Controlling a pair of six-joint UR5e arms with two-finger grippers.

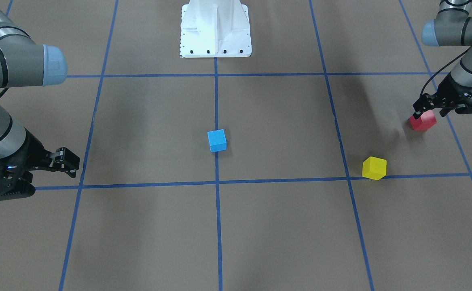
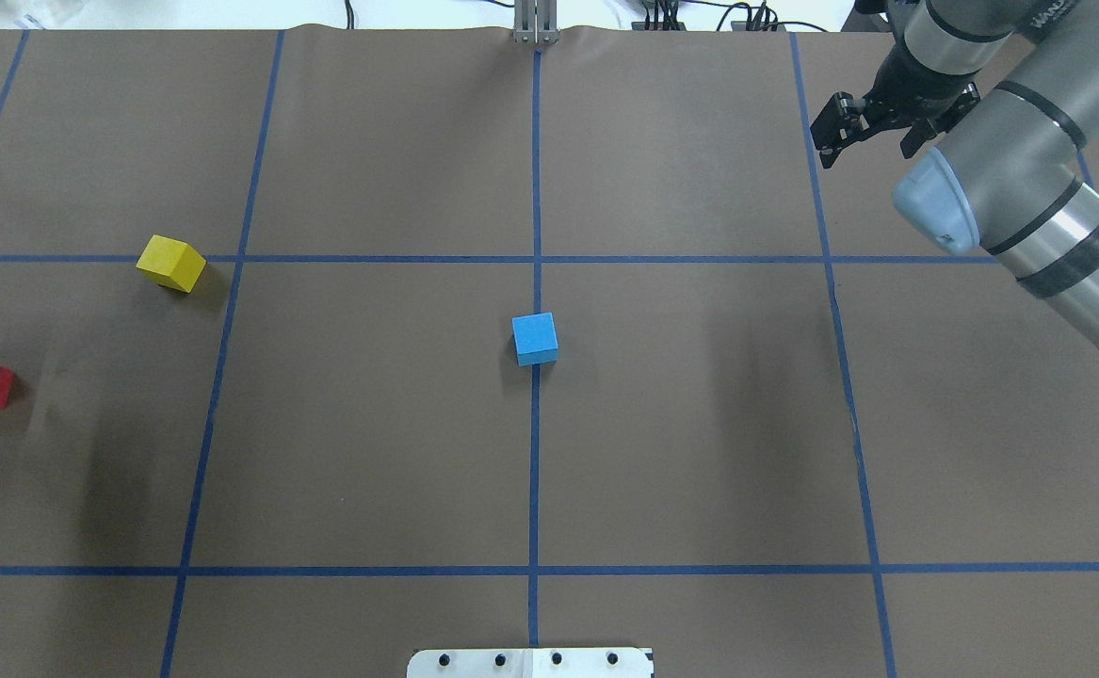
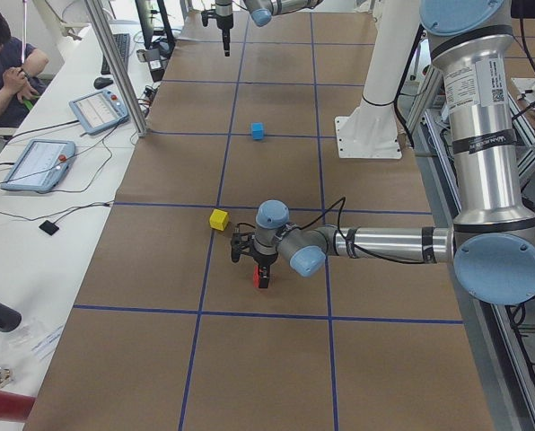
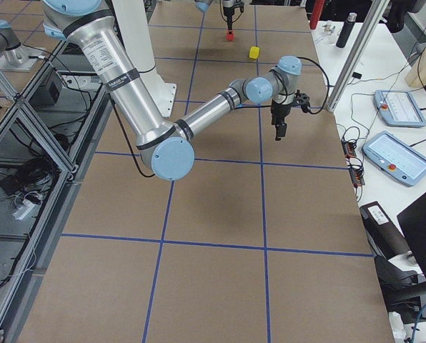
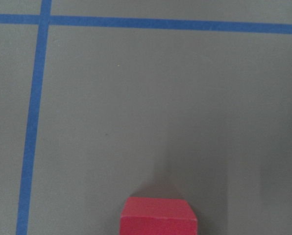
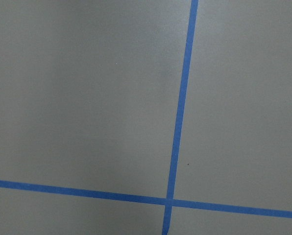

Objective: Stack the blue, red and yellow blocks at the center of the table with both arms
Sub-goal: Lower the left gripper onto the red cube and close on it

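The blue block [image 1: 217, 140] sits at the table's centre, on a blue tape line; it also shows in the overhead view [image 2: 535, 339]. The yellow block [image 1: 374, 168] lies on the robot's left side, also seen from overhead [image 2: 170, 263]. My left gripper [image 1: 422, 113] is open above the red block [image 1: 424, 121], which rests on the table near the left edge. That block fills the bottom of the left wrist view [image 5: 158, 215]. My right gripper [image 2: 869, 149] is open and empty, hovering over bare table at the far right, away from all blocks.
The white robot base [image 1: 215, 28] stands at the table's near edge. Blue tape lines [image 6: 178, 127] divide the brown table into squares. An operator [image 3: 7, 72] and tablets [image 3: 34, 163] sit at a side desk beyond the far edge.
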